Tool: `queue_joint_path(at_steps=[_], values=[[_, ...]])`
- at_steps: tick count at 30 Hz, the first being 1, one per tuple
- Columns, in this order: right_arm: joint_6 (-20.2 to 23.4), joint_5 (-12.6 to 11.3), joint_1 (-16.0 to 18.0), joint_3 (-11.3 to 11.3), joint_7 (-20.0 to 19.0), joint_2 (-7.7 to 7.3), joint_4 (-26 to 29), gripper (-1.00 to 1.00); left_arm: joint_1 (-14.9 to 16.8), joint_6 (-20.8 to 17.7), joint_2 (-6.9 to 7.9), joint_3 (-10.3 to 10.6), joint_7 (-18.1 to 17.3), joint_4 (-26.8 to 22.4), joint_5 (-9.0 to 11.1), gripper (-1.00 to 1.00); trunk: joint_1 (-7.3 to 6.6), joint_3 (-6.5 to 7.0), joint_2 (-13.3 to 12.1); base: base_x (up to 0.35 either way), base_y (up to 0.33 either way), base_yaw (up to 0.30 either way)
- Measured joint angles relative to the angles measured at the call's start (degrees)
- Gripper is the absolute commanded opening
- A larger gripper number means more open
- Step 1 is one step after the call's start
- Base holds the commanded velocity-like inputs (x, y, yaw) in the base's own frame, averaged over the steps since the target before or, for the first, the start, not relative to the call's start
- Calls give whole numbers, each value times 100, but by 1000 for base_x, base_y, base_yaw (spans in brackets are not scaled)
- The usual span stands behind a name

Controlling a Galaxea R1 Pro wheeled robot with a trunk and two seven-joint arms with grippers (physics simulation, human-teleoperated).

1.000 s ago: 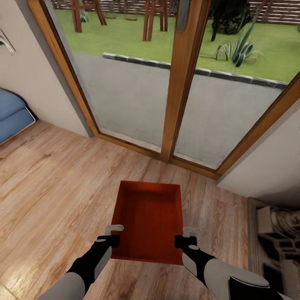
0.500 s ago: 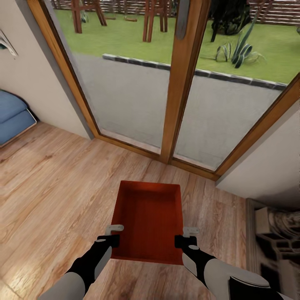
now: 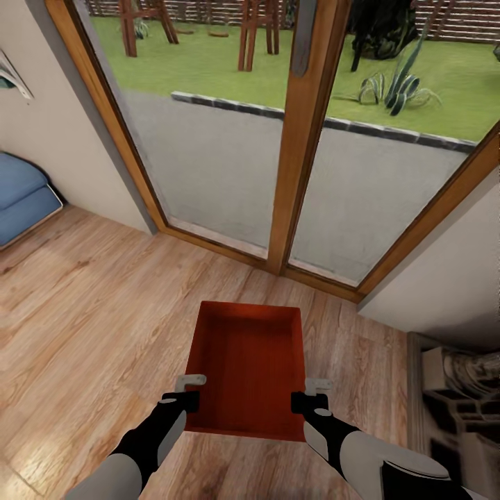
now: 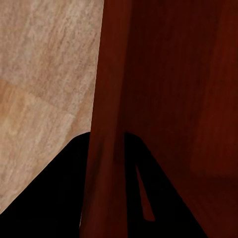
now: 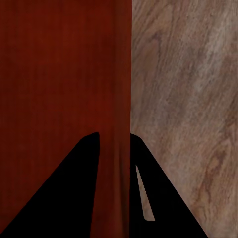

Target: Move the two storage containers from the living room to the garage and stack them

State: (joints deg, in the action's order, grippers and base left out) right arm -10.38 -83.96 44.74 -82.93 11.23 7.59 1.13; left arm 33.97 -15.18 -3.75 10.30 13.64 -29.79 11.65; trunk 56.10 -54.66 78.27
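A home living room, light wood-plank floor [image 3: 90, 312], beige walls [image 3: 42, 132], corner of a blue sofa [image 3: 21, 194] at the left edge, tall wood-framed glass doors [image 3: 298, 139] opening onto a paved patio [image 3: 222, 160], green lawn [image 3: 208, 62] and garden plants [image 3: 399, 83] beyond

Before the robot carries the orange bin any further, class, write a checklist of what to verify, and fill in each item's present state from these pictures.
1. Left gripper closed on the storage container's left wall: ok, the wall runs between its fingers in the left wrist view.
2. Right gripper closed on the right wall: ok.
3. Container level and empty: ok.
4. Path ahead open: not ok, the glass doors stand directly ahead.
5. In the garage: not ok, wood-plank floor and blue sofa mark the living room.
6. Second container's whereabouts: cannot tell.
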Motion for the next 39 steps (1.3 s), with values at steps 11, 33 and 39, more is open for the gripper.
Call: queue_joint_path(at_steps=[11,33,39], values=[[0,13,1,8,2,0,1,-100,-1,6,0,2,1,2,7,-100,-242,198,-441,0,0,0],[-4,9,0,5,1,0,1,-100,-1,8,0,2,1,1,5,-100,-725,593,-1324,0,0,0],[-4,8,0,5,-1,-1,0,-100,-1,8,0,2,1,1,5,-100,-857,700,-1565,0,0,0]])
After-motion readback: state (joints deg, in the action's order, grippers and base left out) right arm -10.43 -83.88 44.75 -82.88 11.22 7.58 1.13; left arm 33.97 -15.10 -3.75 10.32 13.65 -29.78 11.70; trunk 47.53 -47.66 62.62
